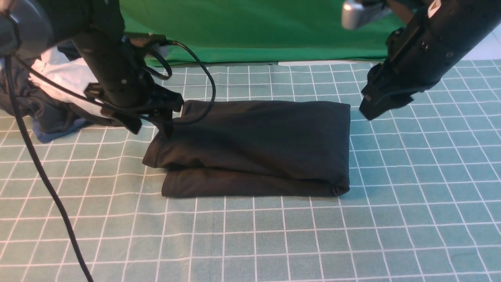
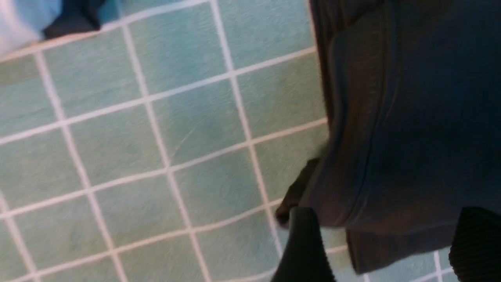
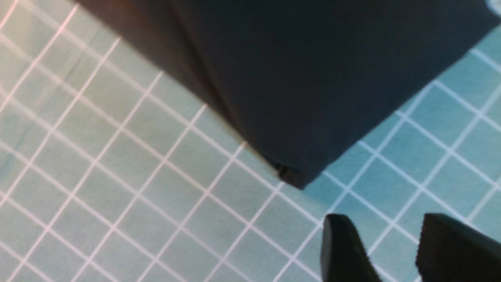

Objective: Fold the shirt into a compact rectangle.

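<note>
The black shirt [image 1: 254, 145] lies in the middle of the desk [image 1: 274, 243]. The desk has a blue-green cover with white squares on it. The shirt is folded into a long block, one layer on top of another. Along the near edge you can see two layers. The top one sticks out a bit at the left end. The right end is neat and straight.

The left hand [image 1: 152, 125] hangs at the far left corner of the shirt, very close to it. In the left wrist view its two fingers [image 2: 303, 246] are spread wide. The hemmed edge of the shirt lies in the gap between them, but they are not pinching it.

The right hand [image 1: 370, 111] is up in the air, just past the far right corner of the shirt, and does not touch it. In the right wrist view its fingers are spread too, and only the desk cover shows between them. The corner of the shirt is near them but apart.

At the far left of the desk, behind the left arm, sits a heap of other clothes [image 1: 62, 78]: something white, something dark and a bit of blue. A black cable [image 1: 39, 168] hangs down from the left arm. A green cloth [image 1: 254, 31] hangs at the back.
</note>
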